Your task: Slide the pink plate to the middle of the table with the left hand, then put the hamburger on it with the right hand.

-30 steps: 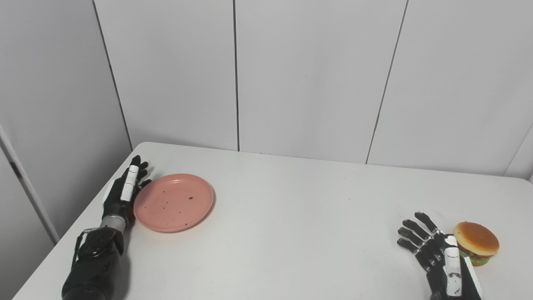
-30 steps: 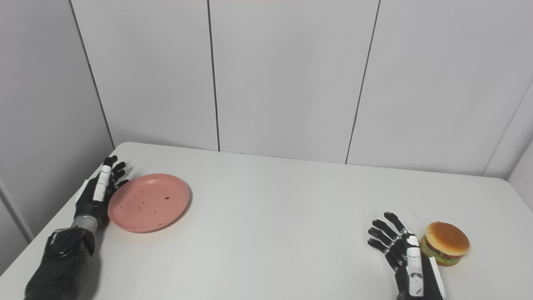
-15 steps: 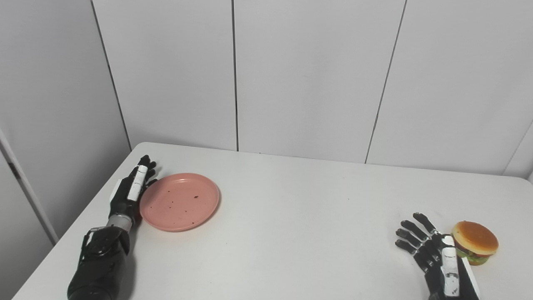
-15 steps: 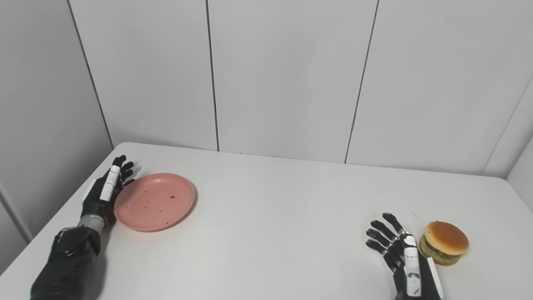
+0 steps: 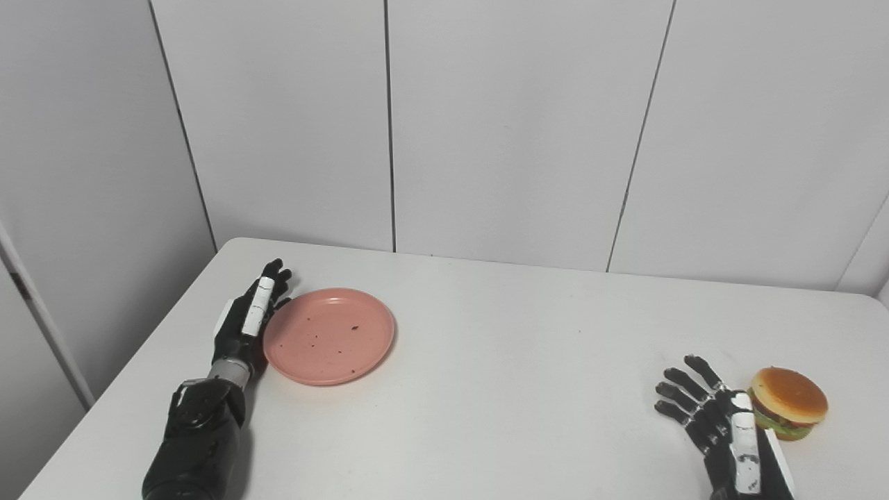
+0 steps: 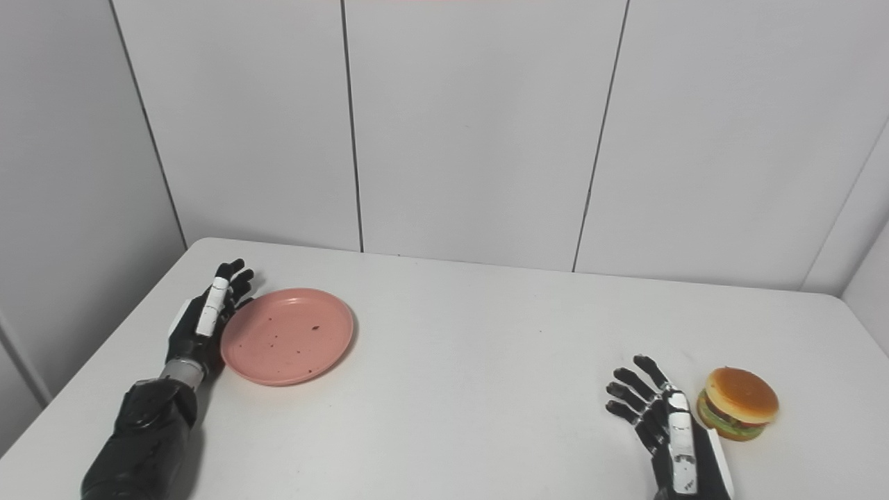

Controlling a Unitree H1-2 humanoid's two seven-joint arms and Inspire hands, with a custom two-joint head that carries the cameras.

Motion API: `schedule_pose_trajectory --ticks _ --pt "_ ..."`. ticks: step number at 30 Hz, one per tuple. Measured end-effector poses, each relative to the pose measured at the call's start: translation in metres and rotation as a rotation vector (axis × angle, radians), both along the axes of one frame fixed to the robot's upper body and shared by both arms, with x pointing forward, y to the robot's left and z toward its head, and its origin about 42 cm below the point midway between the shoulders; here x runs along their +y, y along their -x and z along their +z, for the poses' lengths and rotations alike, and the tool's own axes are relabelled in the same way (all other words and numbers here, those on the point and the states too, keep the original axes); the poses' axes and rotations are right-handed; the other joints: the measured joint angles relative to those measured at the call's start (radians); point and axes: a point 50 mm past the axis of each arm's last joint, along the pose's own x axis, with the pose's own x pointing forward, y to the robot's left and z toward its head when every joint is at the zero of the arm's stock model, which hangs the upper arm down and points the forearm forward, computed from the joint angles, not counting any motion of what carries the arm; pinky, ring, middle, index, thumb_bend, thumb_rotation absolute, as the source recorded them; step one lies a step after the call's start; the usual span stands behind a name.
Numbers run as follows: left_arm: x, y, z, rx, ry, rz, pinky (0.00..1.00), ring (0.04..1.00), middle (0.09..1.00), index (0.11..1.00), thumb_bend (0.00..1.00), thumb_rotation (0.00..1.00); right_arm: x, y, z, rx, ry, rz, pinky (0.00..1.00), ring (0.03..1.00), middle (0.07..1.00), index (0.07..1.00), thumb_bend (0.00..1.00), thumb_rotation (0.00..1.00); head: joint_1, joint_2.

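1. Since a second ago the pink plate (image 5: pixel 328 335) has slid rightward across the white table (image 5: pixel 486 389), away from the left edge, and the left hand (image 5: pixel 246 326) has travelled with it.
2. The left hand stands on edge against the plate's left rim, fingers straight and spread apart, pointing toward the far wall; it grips nothing and presses the rim with its flat side.
3. The plate lies flat in the left half of the table, short of the middle, with small dark specks on its surface.
4. The right hand (image 5: pixel 722 423) has barely shifted: it rests low at the near right, fingers spread apart and slightly curled, holding nothing.
5. The hamburger (image 5: pixel 788 403) sits upright on the table just beside the right hand, on its right side; whether the hand touches it cannot be told.
6. The plate and the hamburger lie well apart, with bare tabletop between them.
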Motion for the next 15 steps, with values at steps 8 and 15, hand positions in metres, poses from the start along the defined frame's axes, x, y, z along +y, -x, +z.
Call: schedule_pose_trajectory --ticks 8,15 --pt "-0.008 -0.001 -0.002 0.009 -0.016 -0.026 0.89 0.956 0.927 0.931 0.94 0.84 0.002 0.001 0.0 0.001 0.009 -0.001 0.73 0.752 0.77 0.834 0.84 0.96 -0.009 0.005" --pt "-0.019 -0.003 -0.003 0.006 -0.011 -0.044 0.93 0.965 0.926 0.94 0.92 0.84 0.004 0.002 0.0 0.014 0.007 0.002 0.73 0.75 0.768 0.834 0.83 0.96 -0.012 0.008"
